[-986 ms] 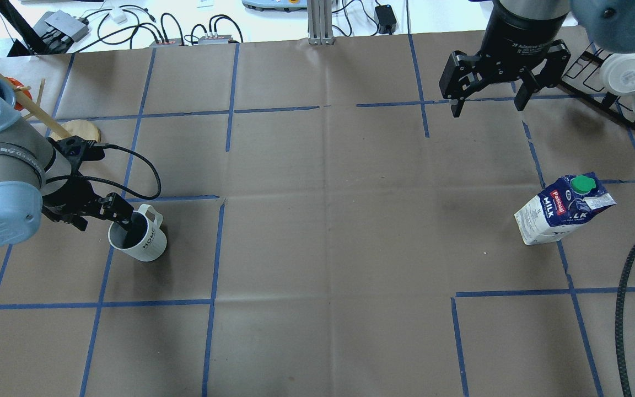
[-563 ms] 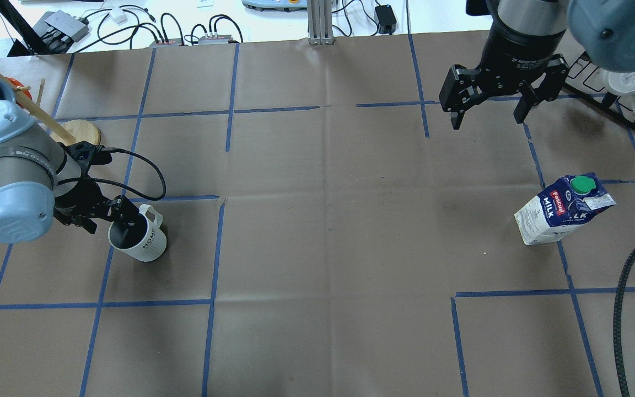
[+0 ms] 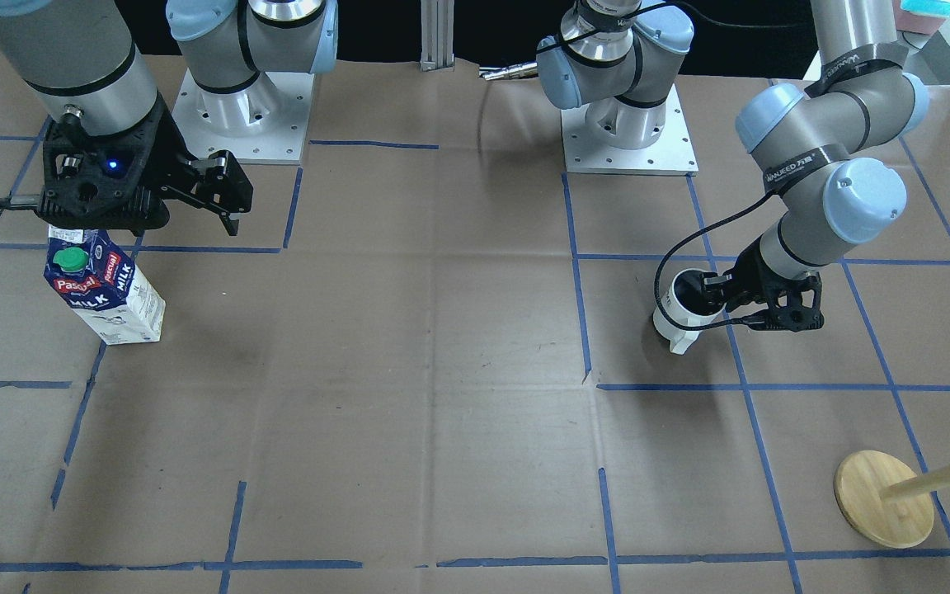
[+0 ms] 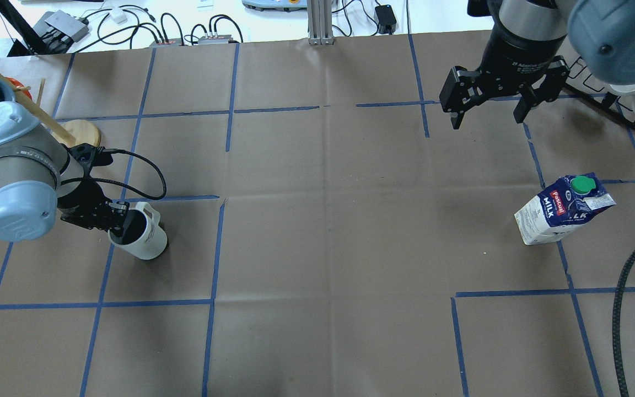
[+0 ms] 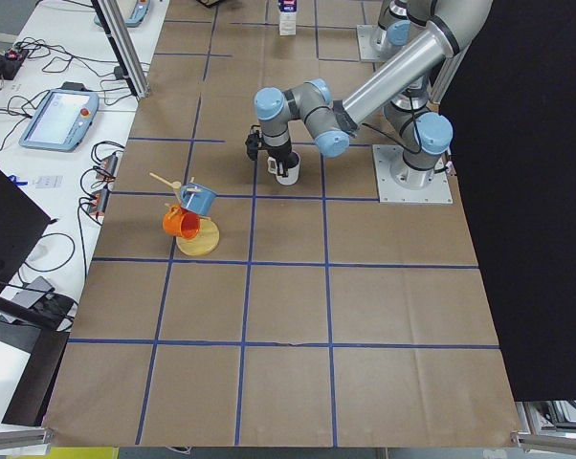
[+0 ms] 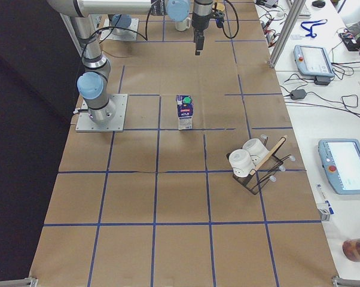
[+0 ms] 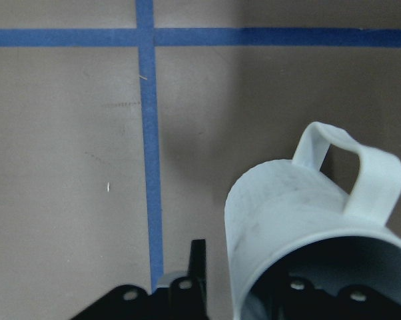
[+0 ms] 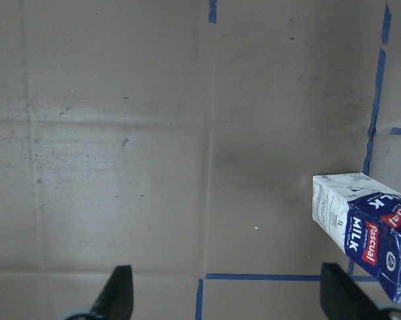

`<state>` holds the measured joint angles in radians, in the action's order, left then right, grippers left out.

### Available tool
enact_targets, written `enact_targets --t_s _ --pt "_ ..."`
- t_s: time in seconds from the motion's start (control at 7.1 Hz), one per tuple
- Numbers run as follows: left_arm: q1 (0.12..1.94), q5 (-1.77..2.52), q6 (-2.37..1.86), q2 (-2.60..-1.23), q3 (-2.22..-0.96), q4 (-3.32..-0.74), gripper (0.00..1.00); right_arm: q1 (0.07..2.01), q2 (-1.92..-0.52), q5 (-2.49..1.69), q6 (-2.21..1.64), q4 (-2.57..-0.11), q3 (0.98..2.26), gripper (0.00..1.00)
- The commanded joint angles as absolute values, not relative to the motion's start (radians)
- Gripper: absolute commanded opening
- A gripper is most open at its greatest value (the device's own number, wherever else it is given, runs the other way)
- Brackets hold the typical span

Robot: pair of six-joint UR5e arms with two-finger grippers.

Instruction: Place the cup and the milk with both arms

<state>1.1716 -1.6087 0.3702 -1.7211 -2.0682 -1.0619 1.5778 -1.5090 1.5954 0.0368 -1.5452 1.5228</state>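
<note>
White ceramic mug with dark-grey inside and loop handle point(image 4: 146, 245) sits well apart from the blue-and-white gable-top milk carton with green cap point(image 4: 563, 212), on the left arm's side. The black left gripper point(image 4: 122, 223) straddles its wall, one finger inside, outer finger point(image 7: 197, 267) just beside the wall with a sliver of paper between, so can't tell if it's clamped. Carton stands upright, untouched; beyond and above the carton, black right gripper point(image 4: 487, 118) hangs with jaws spread wide, empty, and the carton lies off past one fingertip, not between them, so I'd judge a sideways shift is needed before descent.
</note>
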Motion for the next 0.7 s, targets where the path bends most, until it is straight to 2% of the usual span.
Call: enact_targets --t_s 0.0,0.28,0.56 --pt "1.189 -1.597 0.347 -1.698 -2.048 -1.058 0.00 1.578 -1.509 1.595 0.037 -1.546 1.523 1.00" --pt "1.282 -1.545 0.322 -1.723 -1.879 -1.077 0.00 1.578 -1.509 1.595 0.037 -1.546 1.523 1.00" --pt "1.472 -1.537 0.149 -1.857 -1.705 -1.086 0.00 1.577 -1.509 1.595 0.037 -1.546 1.523 1.00"
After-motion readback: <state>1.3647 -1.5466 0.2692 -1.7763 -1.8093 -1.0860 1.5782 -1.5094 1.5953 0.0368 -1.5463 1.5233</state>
